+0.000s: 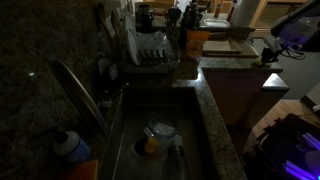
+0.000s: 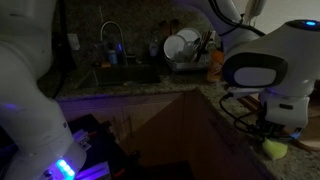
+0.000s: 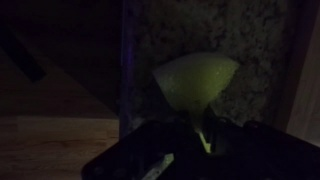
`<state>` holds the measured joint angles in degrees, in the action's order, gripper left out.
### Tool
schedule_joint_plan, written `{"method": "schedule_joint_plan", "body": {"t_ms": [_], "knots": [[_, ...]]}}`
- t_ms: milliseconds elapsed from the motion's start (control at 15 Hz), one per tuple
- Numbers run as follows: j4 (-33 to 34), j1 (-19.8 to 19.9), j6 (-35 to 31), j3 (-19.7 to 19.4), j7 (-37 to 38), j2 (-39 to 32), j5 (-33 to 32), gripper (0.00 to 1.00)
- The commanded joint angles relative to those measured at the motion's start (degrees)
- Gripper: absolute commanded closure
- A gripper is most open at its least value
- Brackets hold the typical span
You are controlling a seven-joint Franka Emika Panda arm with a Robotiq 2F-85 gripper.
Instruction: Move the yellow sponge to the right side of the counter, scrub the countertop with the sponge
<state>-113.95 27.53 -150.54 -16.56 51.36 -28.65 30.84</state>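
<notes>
Sponge (image 3: 195, 80) is dead centre in the wrist view, a yellow-green fan that narrows toward the bottom of the frame, right where the dark gripper (image 3: 200, 128) comes in. That pinched shape makes me think the fingers are clamped on its lower edge and squashing it, though it's really dim, so take that with a grain of salt. In an exterior view the same sponge (image 2: 272, 150) shows as a small yellow blob at the lower right, just below the gripper.

Behind it is speckled stone counter (image 3: 250, 40), which fits the job: the broad end faces the surface, so most of the sponge would rub when the scrubbing starts. I can't tell if it's touching the stone or just above it.

Further out, the sink (image 1: 160, 120) fills the middle of an exterior view with the dish rack (image 1: 150, 50) above it, well apart from the sponge. There's something yellowish (image 1: 150, 143) in the basin, too dark to say what.
</notes>
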Motion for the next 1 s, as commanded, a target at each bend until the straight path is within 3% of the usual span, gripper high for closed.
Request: {"method": "schedule_joint_plan", "body": {"t_ms": [0,400,933], "knots": [[0.3,-4.58,-1.01,2.85,-3.03,-2.87,-1.27,0.96],[-0.34,-12.14,-0.22,1.31,-2.45,-2.54,-12.95,0.96],[-4.86,-19.83,-4.19,4.29,-8.62,1.71,-18.66,0.96]]}}
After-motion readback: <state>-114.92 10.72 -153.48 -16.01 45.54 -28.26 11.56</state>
